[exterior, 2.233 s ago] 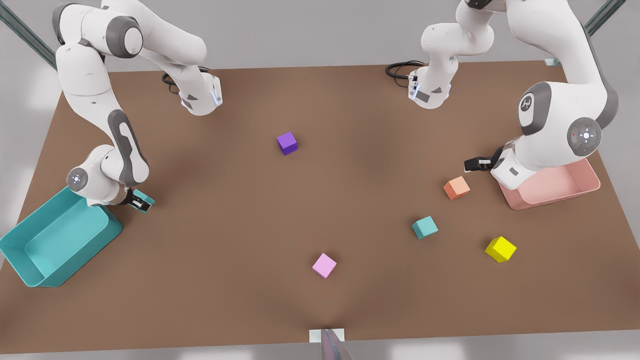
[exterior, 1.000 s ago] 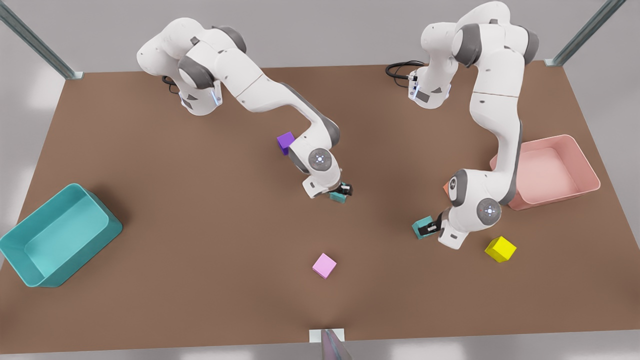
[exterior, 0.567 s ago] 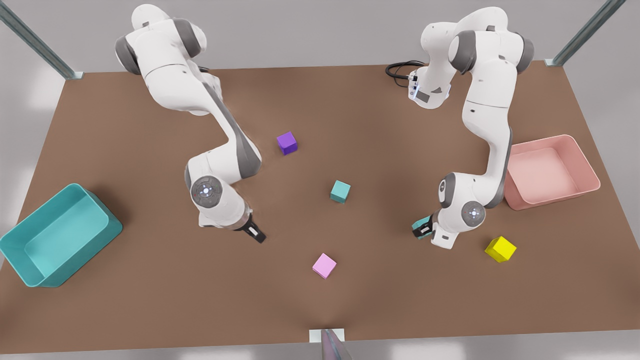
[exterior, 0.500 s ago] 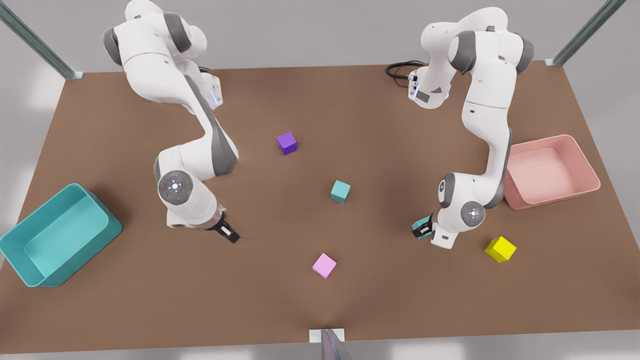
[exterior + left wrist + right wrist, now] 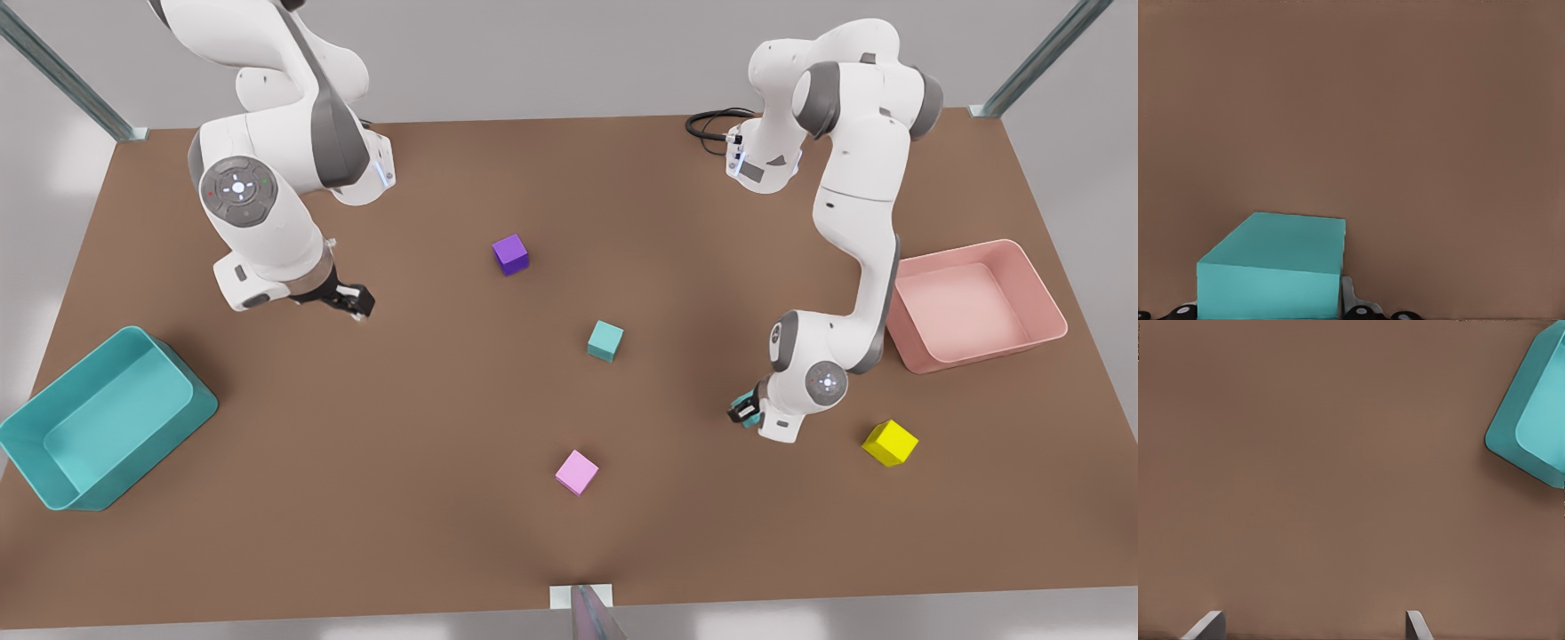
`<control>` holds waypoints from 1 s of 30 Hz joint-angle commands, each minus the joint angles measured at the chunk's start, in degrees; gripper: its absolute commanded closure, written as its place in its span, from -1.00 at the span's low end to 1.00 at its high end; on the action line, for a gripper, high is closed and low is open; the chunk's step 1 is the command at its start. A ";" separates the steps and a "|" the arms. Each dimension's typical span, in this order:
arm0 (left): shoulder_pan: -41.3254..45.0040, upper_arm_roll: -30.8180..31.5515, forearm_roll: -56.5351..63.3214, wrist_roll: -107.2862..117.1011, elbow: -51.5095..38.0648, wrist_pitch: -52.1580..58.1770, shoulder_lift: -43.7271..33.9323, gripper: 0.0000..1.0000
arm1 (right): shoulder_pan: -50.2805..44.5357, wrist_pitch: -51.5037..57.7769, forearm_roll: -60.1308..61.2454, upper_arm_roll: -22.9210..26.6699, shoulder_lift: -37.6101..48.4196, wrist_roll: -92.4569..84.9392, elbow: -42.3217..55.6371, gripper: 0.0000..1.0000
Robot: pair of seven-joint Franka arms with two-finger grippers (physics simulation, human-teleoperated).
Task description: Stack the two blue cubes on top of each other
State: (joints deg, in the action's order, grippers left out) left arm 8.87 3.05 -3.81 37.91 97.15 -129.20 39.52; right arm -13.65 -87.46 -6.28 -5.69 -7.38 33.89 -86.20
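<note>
Left wrist view: left tool (image 5: 743, 415) pinches one blue cube (image 5: 1275, 267); right tool (image 5: 351, 300) spread, well apart

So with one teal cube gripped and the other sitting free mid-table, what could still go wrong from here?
1. In the left wrist view the gripped teal cube sits square between the left tool's fingers, but it may still land rotated on the free teal cube and slide off.
2. Carrying it across, the arm could drift off line toward the pink cube.
3. The right tool, open, waits near the teal bin; little risk there.
</note>
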 commanded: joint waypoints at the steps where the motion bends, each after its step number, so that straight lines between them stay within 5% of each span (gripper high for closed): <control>1: 0.44 0.11 -0.59 2.60 -0.64 4.83 -2.69 -0.08 | 0.29 1.50 -0.23 0.68 0.35 -19.65 0.25 -1.00; 4: 7.56 1.60 -0.24 6.28 -4.25 18.28 -7.79 -0.10 | 3.02 1.50 -0.05 2.00 2.46 -23.78 0.07 -1.00; 10: 12.49 19.71 0.03 32.49 -2.14 23.21 -11.92 -0.17 | 4.34 1.77 0.04 1.64 3.08 -23.78 -0.81 -1.00; 15: 11.78 20.15 0.11 29.24 10.07 9.77 -15.44 -0.17 | 4.16 1.85 0.30 1.64 2.81 -23.69 -0.89 -1.00; 22: 9.32 19.89 5.48 28.97 9.81 -2.19 -12.54 -0.18 | 4.07 1.85 0.39 1.64 2.64 -23.61 -1.25 -1.00; 30: 10.11 20.07 5.47 28.97 9.29 -2.46 -10.43 -0.21 | 3.54 1.77 0.39 1.73 2.37 -22.55 -2.13 -1.00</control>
State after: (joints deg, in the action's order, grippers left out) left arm 18.88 23.07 1.73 60.73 106.53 -129.37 28.88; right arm -9.74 -85.69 -5.92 -3.97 -5.27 15.01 -88.29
